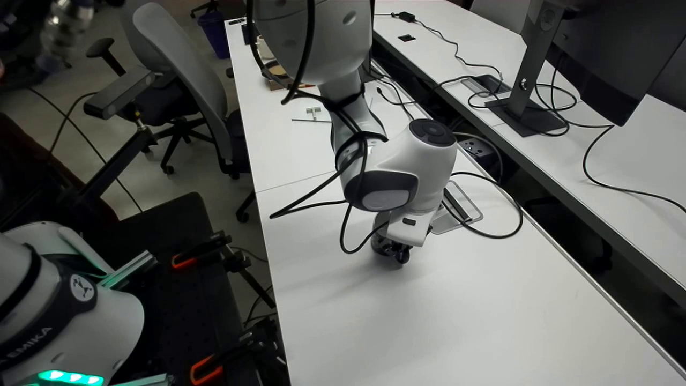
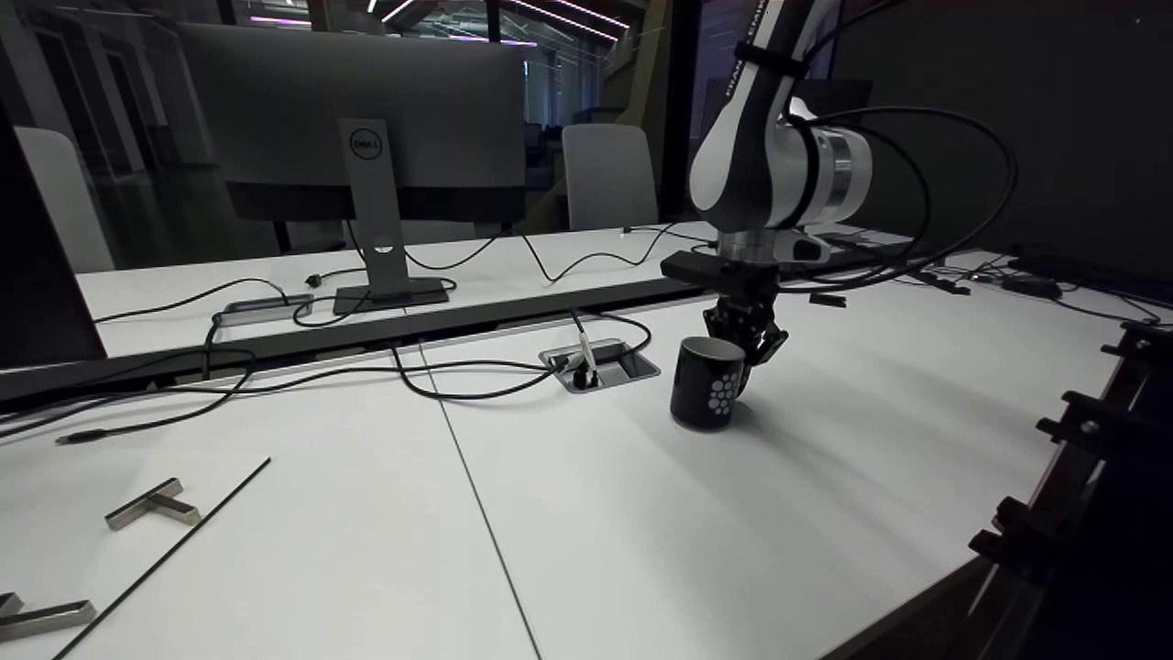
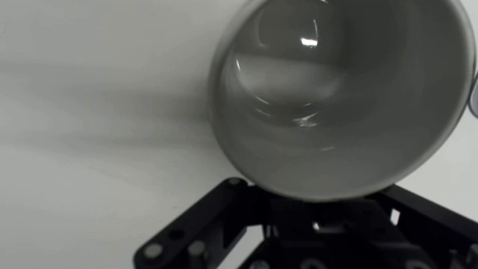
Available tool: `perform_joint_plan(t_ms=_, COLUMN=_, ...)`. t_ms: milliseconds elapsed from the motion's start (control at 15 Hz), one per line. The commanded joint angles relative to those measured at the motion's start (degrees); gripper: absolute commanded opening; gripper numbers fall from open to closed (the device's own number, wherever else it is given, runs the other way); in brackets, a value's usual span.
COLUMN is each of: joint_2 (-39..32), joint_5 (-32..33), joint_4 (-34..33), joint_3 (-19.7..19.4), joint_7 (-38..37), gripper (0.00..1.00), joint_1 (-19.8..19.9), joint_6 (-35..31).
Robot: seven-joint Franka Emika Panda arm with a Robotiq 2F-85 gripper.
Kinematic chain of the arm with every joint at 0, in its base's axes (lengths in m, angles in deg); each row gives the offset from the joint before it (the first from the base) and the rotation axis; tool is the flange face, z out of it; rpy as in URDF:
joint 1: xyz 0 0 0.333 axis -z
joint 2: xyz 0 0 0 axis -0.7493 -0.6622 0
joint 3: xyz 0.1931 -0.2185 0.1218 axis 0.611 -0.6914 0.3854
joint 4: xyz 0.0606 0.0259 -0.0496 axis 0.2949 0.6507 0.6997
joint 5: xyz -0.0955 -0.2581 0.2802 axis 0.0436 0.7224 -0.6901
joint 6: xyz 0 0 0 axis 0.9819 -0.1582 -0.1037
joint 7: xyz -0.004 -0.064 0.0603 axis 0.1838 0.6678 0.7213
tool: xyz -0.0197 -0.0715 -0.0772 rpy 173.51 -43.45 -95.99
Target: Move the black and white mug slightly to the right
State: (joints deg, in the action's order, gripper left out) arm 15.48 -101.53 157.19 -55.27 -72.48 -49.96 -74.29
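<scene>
metal bars [image 2: 46, 621] closest to me, off left; then the outlet tray [image 2: 632, 368] w/ its cables [image 2: 469, 397]. further right the black and white mug [image 2: 706, 387] stands upright on the desk [image 2: 586, 532], gripper [image 2: 748, 368] clamped on it, tips hidden. prob. the grasp step: next move calls for a sure hold through a small shift to the right w/o tipping. mug looks glossy, black outside w/ pale dots, greyish-white inside & rim; handle hidden.
</scene>
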Motion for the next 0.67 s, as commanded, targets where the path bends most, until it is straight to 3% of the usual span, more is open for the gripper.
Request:
perform_joint_plan(t_ms=0, joint_2=2.77, joint_5=-0.78, joint_4=4.03, joint_3=-2.96, joint_7=-0.60, gripper=0.02, joint_1=-1.75, joint_6=-1.70)
perform_joint_plan(t_ms=600, joint_2=3.12, joint_5=-1.42, joint_4=6.25, joint_3=-5.32, joint_7=-1.93, gripper=0.02, joint_1=-1.08, joint_6=-2.07)
